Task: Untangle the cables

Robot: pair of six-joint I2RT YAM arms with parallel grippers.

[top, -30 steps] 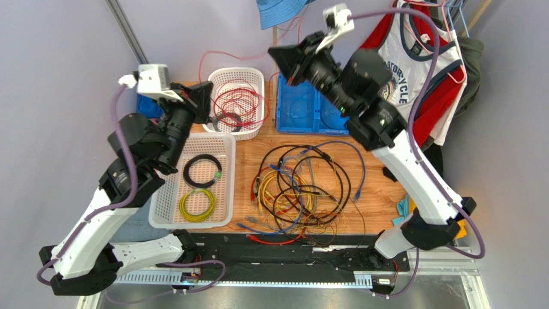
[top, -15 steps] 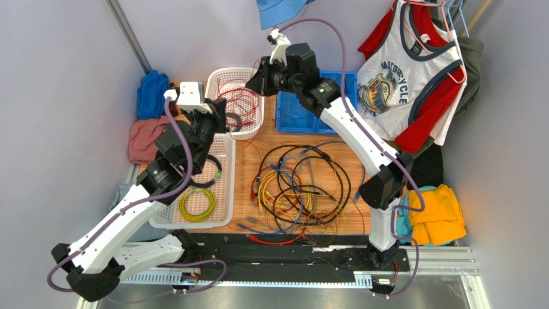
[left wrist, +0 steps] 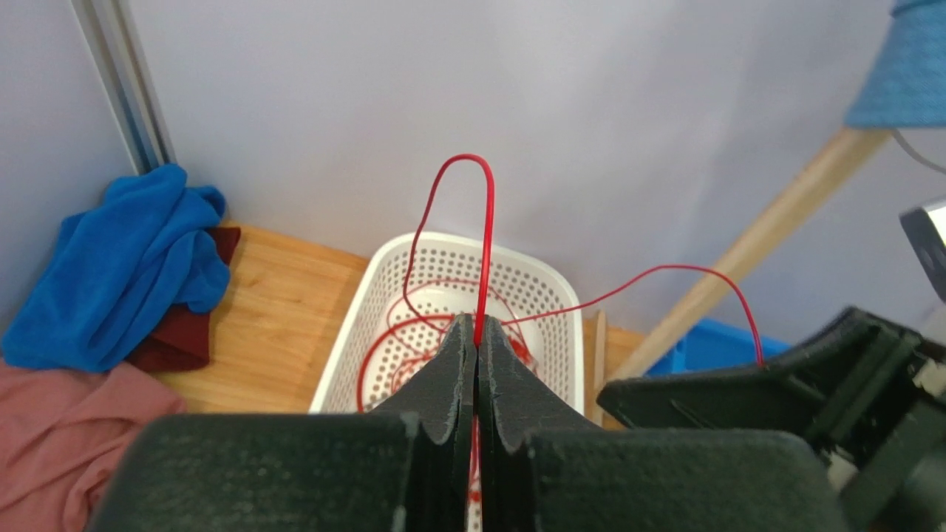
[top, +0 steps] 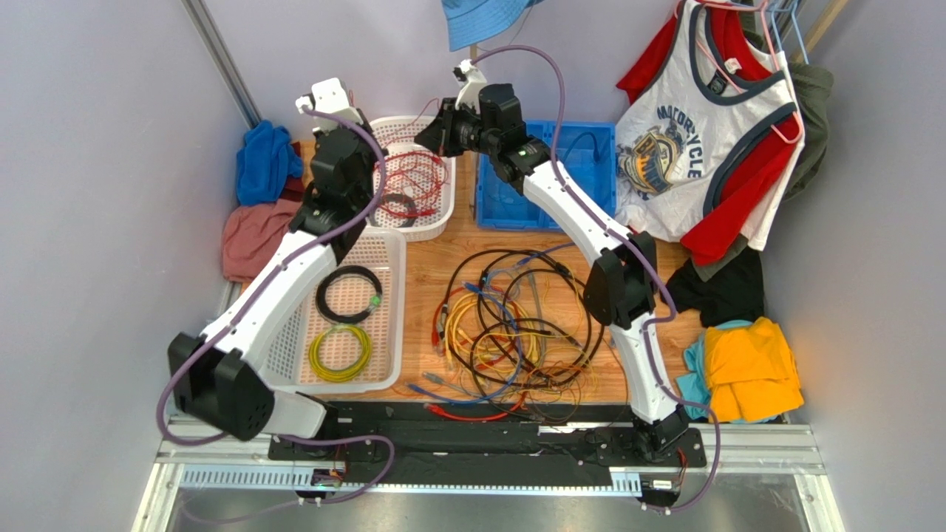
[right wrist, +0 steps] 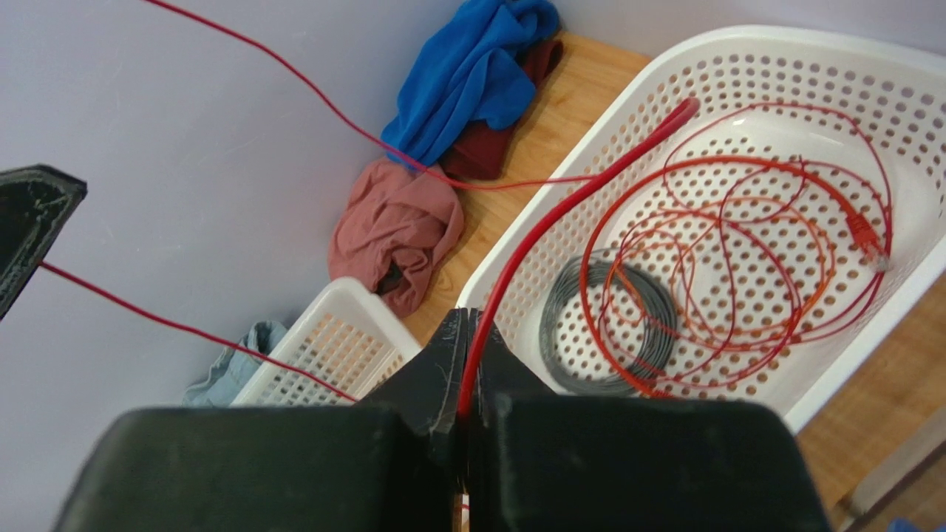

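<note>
Left tool [left wrist: 477, 333] and right tool [right wrist: 466, 321], both pinched shut on the red cable [left wrist: 489, 244], have swung to the twelve-o'clock basket [right wrist: 777, 67]: one strand nearly stowed.

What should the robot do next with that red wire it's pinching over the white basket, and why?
Probably lower it into the white basket and let go. The left fingers and right fingers are both shut on the red cable just above that basket, where other red loops already lie, so only the drop seems left.

Far white basket [top: 449, 183] beside blue bin [top: 502, 206], near white basket [top: 291, 324] (jersey [top: 666, 144] hangs right), blue cloth [top: 261, 161] near pink cloth [top: 251, 239]
</note>
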